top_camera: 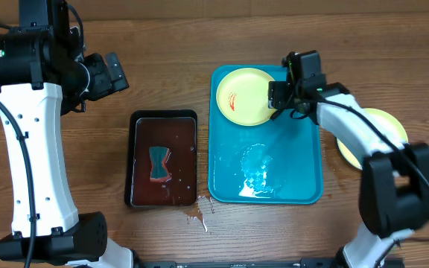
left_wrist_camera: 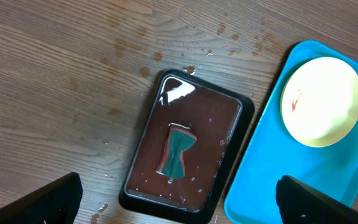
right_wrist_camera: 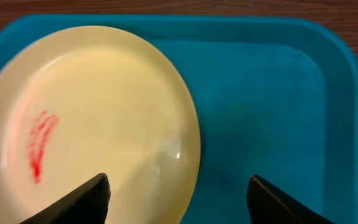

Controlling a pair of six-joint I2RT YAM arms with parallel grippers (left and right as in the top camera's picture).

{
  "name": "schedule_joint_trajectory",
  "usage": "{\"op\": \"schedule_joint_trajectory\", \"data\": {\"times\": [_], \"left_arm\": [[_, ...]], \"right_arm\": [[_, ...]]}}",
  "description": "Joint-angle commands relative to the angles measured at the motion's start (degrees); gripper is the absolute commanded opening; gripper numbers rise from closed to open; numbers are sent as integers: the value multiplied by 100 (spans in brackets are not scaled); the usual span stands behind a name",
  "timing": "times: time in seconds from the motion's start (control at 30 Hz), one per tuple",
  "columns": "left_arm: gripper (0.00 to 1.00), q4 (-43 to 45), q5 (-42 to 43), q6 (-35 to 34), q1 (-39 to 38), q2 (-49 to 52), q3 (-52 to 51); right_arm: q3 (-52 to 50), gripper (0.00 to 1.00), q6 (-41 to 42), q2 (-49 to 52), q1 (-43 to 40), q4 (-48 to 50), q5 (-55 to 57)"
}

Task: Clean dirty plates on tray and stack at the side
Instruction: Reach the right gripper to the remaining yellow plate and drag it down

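Note:
A pale yellow plate (top_camera: 246, 95) with a red sauce smear lies in the back left corner of the turquoise tray (top_camera: 296, 171). My right gripper (top_camera: 278, 100) hovers over that plate's right rim. In the right wrist view the plate (right_wrist_camera: 86, 118) lies on the tray (right_wrist_camera: 266, 112), and the right gripper (right_wrist_camera: 178, 193) is open. One finger is over the plate, the other over bare tray, and nothing is held. Another pale plate (top_camera: 389, 123) rests on the table right of the tray, partly hidden by my right arm. My left gripper (top_camera: 114, 74) is open and empty, high at the back left.
A dark brown tray (top_camera: 162, 160) holding water and a teal sponge (top_camera: 159, 164) sits left of the turquoise tray. A puddle (top_camera: 258, 175) shines on the turquoise tray's front half. Brownish drops (top_camera: 196, 216) lie on the wood by the brown tray's front corner.

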Motion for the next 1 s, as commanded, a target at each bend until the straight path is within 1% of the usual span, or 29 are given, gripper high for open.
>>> {"op": "schedule_joint_trajectory", "data": {"times": [0.0, 0.03, 0.07, 0.13, 0.2, 0.23, 0.27, 0.43, 0.53, 0.63, 0.77, 0.83, 0.97], "left_arm": [[100, 7, 42, 92, 26, -35, 105], [100, 7, 42, 92, 26, -35, 105], [100, 7, 42, 92, 26, -35, 105], [100, 7, 42, 92, 26, -35, 105], [100, 7, 42, 92, 26, -35, 105], [100, 7, 42, 92, 26, -35, 105], [100, 7, 42, 92, 26, -33, 105], [100, 7, 42, 92, 26, -35, 105], [100, 7, 42, 92, 26, -35, 105], [100, 7, 42, 92, 26, -35, 105], [100, 7, 42, 92, 26, -35, 105], [100, 7, 42, 92, 26, -35, 105], [100, 7, 42, 92, 26, -35, 105]], "right_arm": [[-28, 69, -37, 461, -7, 332, 140], [-28, 65, -2, 575, -2, 415, 101], [-28, 55, 2, 669, 13, 474, 31], [-28, 44, 2, 787, 31, 494, -4], [-28, 21, 2, 841, 33, 481, -2], [-28, 6, 2, 841, 31, 442, -2], [-28, 4, 2, 839, 33, 402, -2], [94, 4, 166, 503, 4, -181, -2], [234, 4, 175, -24, -7, -723, -2], [313, 4, 186, -811, -7, -1342, -4], [313, 4, 671, -1884, -7, -2201, -7], [310, 4, 896, -2214, -4, -2629, -4], [221, 4, 1215, -2420, 92, -3528, -7]]}}
